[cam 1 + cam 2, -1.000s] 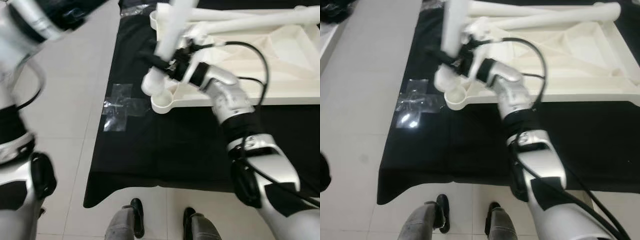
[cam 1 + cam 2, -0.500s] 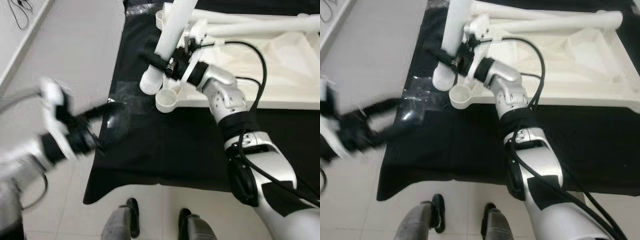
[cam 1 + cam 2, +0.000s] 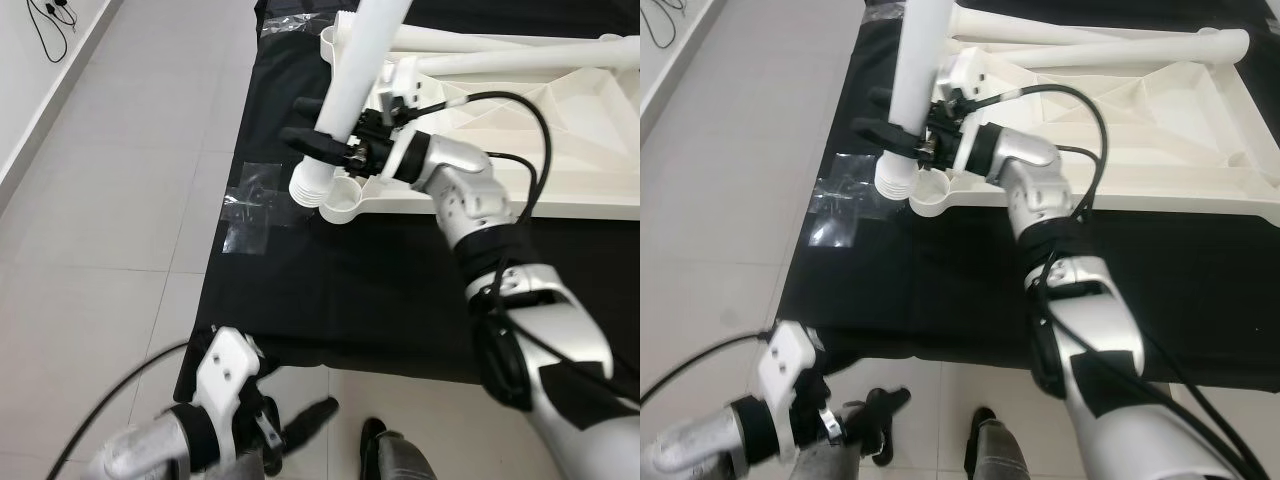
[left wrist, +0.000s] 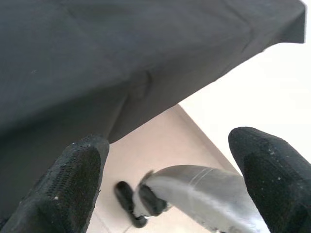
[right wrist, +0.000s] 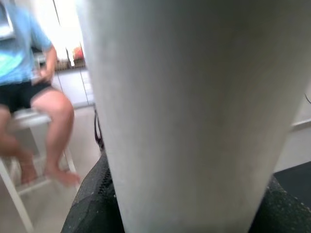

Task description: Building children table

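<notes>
While the right gripper (image 3: 335, 150) clenches the white table leg (image 3: 352, 75) low on its shaft, the leg stands near upright, threaded end (image 3: 310, 188) down, just beside the round corner socket (image 3: 344, 200) of the upturned white tabletop (image 3: 560, 120). Holding it low likely gives control over the tip, so it can be steered into the socket. Tip sits slightly to the robot's left of the socket, touching or nearly touching its rim; cannot tell which. Tabletop lies underside up on a black cloth (image 3: 330, 290) spread over a table, presumably so the sockets face up for the legs. More white legs (image 3: 1100, 45) rest across the tabletop's far side, waiting. Clear tape (image 3: 250, 210) sticks on the cloth edge near the socket corner. Right wrist view has the leg shaft (image 5: 194, 111) pressed between the black fingers (image 5: 92, 208), and a seated person (image 5: 29, 92) blurred behind. Left gripper (image 4: 165, 179) hangs low by the robot's feet at the cloth's near edge, fingers spread apart, holding nothing, moving. Judged step: aligning the leg over the socket, not yet seated.
</notes>
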Available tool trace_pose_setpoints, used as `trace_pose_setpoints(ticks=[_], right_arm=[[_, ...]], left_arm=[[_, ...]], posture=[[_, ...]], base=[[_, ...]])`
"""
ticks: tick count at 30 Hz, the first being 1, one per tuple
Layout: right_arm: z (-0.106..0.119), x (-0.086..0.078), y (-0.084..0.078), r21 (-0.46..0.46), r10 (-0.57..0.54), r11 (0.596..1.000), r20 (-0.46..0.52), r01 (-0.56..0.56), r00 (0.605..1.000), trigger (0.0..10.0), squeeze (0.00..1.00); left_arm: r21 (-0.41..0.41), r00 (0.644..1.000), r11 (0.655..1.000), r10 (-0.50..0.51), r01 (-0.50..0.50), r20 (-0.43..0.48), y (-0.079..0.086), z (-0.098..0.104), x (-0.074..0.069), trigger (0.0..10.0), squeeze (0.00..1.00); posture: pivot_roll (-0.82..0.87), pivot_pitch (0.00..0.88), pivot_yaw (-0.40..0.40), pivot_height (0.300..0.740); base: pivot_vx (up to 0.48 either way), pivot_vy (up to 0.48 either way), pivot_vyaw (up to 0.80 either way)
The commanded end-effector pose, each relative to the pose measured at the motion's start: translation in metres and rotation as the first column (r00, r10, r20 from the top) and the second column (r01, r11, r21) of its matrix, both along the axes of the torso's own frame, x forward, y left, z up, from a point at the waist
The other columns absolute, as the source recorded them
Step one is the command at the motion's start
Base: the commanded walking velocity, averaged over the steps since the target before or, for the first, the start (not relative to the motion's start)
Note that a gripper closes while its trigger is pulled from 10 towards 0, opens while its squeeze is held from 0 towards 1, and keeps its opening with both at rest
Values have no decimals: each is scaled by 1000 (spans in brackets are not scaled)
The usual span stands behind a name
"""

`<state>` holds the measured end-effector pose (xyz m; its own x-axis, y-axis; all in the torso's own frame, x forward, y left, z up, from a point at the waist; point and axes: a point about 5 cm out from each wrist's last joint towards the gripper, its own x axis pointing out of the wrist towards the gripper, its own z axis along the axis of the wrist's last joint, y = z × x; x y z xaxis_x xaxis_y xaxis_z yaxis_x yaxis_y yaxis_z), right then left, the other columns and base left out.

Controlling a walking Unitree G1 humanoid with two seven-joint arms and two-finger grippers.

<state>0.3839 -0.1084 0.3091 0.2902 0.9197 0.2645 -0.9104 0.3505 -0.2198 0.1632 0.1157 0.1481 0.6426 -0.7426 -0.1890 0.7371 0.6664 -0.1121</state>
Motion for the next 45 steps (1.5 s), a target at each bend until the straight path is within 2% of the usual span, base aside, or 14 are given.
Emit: trace_pose_setpoints(ticks=[1,2,6,9,13,16,25,30,35,37,38,39,40,45], right_arm=[[8,-2,-1,46,58,997,1,-58,998,10000,0],[13,-3,-6,63,70,996,1,-70,998,10000,0],[13,-2,-8,45,64,997,2,-64,998,10000,0],[5,-3,-7,-56,93,994,4,-93,996,10000,0],[0,-4,-6,-115,103,988,-1,-102,995,10000,0],[-9,-3,-2,-200,105,974,-11,-105,994,10000,0],[-13,-1,-2,-298,80,951,-12,-80,997,10000,0],[-10,-2,1,-372,108,923,8,-98,994,10000,0],[-7,-8,15,-499,202,854,60,-146,978,10000,0],[-6,-8,17,-509,215,847,67,-152,974,10000,0],[-4,-11,22,-540,253,824,82,-170,964,10000,0],[-4,-11,22,-540,253,824,82,-170,964,10000,0],[-2,-12,26,-563,275,807,92,-178,957,10000,0],[1,-14,31,-595,321,777,93,-206,942,10000,0]], left_arm=[[14,999,1000,7,-8,42,-3,2,-5,10000,0],[31,997,999,17,-20,75,-5,2,-10,10000,0],[42,994,998,31,-36,102,-6,2,-13,10000,0],[47,992,998,46,-52,115,-8,2,-16,10000,0],[47,992,997,47,-53,113,-8,2,-17,10000,0],[47,991,997,50,-56,123,-9,2,-19,10000,0],[44,987,997,62,-69,147,-12,0,-21,10000,0],[45,985,996,68,-76,156,-12,0,-20,10000,0],[45,984,996,70,-79,166,-12,0,-18,10000,0],[46,983,996,70,-79,167,-12,0,-18,10000,0],[46,983,996,70,-79,172,-13,-1,-17,10000,0],[46,983,996,70,-79,172,-13,-1,-17,10000,0],[47,982,996,71,-80,176,-13,-1,-16,10000,0],[47,980,995,73,-83,183,-14,-1,-15,10000,0]], posture=[[208,371,0,740],[209,376,1,740],[210,386,1,740],[211,403,1,740],[210,407,0,740],[206,416,-2,740],[199,420,-15,740],[193,418,-20,740],[189,414,-22,740],[189,414,-22,740],[188,412,-23,740],[188,412,-23,740],[188,411,-26,740],[185,408,-30,740]], base=[[0,0,0],[0,0,0],[0,0,0],[0,0,0],[0,0,0],[0,0,0],[0,0,0],[0,0,0],[0,0,0],[0,0,0],[0,0,0],[0,0,0],[0,0,0],[0,0,0]])
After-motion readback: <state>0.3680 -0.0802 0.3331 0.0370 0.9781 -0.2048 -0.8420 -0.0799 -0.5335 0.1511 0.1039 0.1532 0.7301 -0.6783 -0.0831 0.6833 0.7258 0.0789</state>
